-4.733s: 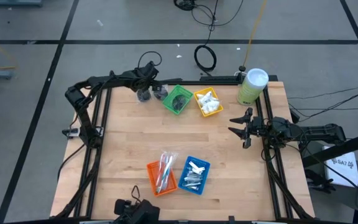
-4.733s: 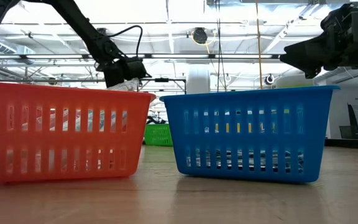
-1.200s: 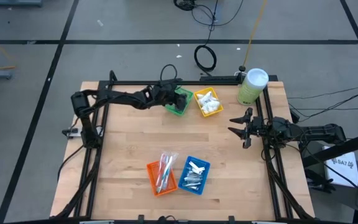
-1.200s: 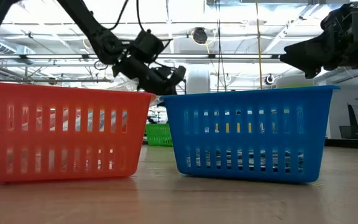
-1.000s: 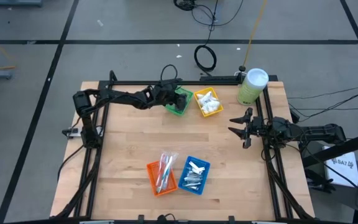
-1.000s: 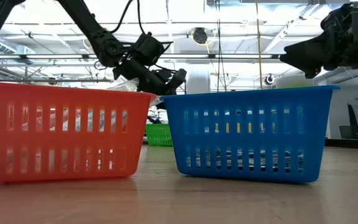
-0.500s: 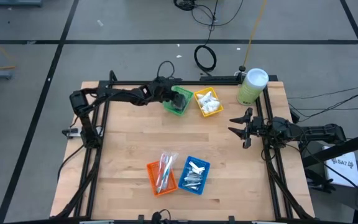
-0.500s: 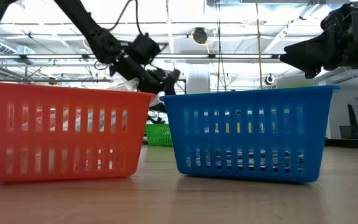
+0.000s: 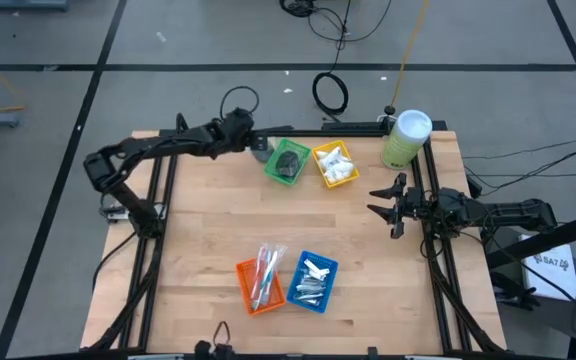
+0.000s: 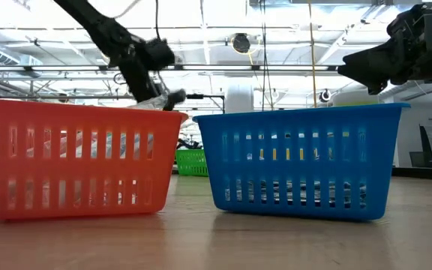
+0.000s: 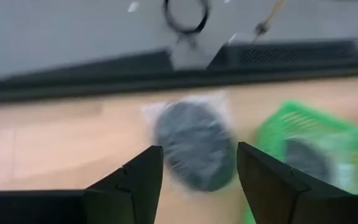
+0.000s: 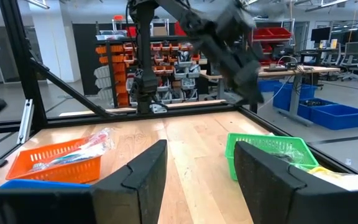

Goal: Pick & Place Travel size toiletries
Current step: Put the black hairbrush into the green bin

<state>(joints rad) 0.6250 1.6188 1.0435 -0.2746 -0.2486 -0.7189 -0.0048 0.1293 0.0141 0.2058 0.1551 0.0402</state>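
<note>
Left gripper [image 9: 251, 143] open above disc [image 11: 193, 145]

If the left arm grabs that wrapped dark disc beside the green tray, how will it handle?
The wrapped disc lies flat, so it probably won't roll. Its clear wrapper looks glossy and loose, likely slippery and crinkly. It looks small and thin, probably light.

The high view looked straight down on the whole table [image 9: 208, 240]. The low view sat at tabletop level, close in front of the orange tray [image 10: 73, 157] and blue tray [image 10: 298, 157], both also visible from above.
</note>
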